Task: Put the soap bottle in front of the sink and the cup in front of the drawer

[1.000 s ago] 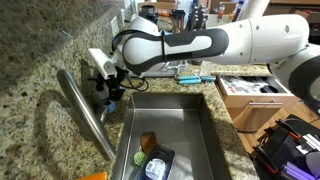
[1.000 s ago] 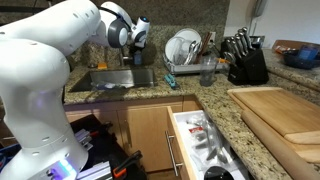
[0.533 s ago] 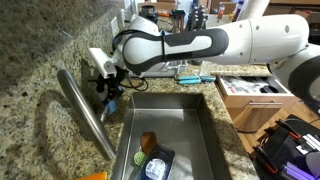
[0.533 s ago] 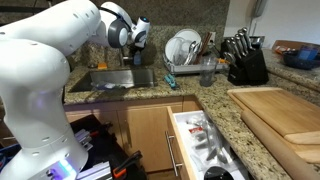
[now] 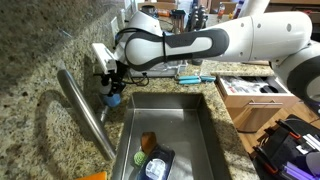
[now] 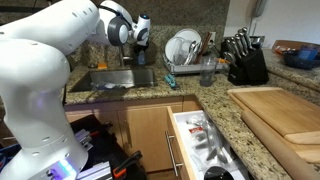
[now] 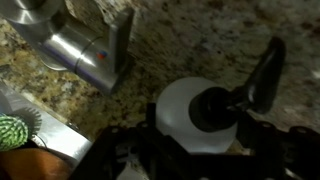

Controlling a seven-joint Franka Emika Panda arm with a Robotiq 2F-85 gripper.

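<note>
My claw [image 5: 110,86] pinches the small clear pump bottle of blue soap [image 7: 192,116]. I see it just beside the curved steel faucet [image 5: 84,112].

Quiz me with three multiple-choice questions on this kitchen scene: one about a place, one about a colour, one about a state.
1. Where is the soap bottle? A) in the dish rack B) beside the faucet C) on the cutting board
2. Its liquid is: A) red B) yellow C) blue
3. The drawer is: A) pulled open B) shut C) taken out
Answers: 1 B, it is right by the faucet's foot; 2 C, blue shows through the clear plastic; 3 A, its inside is visible.
</note>
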